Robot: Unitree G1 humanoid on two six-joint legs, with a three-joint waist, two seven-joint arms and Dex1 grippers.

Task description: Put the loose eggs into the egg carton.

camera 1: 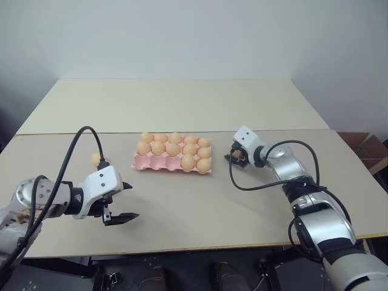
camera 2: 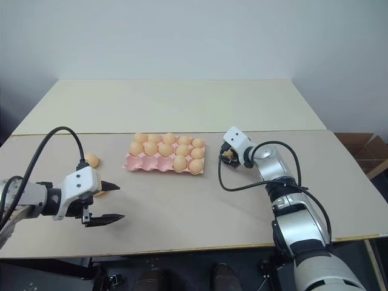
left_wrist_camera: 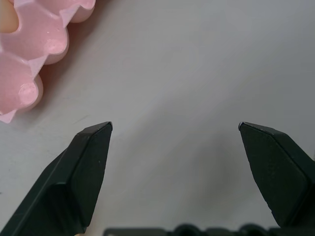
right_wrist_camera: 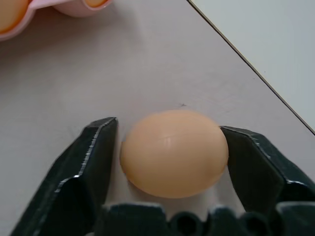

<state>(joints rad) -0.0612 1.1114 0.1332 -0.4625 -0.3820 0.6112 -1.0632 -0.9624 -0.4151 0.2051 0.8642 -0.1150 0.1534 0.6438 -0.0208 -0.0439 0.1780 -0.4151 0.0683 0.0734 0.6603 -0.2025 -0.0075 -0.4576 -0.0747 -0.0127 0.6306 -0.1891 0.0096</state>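
The bench (camera 1: 182, 206) is pale beige, with a thin dark seam across it; the part beyond the seam is a lighter cream. The carton (camera 1: 159, 161) is plain pink moulded plastic, and the eggs seated in it are light tan-orange. A loose egg (right_wrist_camera: 173, 153) with the same tan-orange shell, smooth and unmarked, sits between the black fingers (right_wrist_camera: 83, 172) of the right end effector (camera 1: 233, 156). Another tan-orange egg (camera 2: 91, 160) lies by the left arm. The left end effector (camera 1: 121, 203) has black fingers on a white and silver housing, trailing black cable. The wall (camera 1: 194, 36) is plain off-white.
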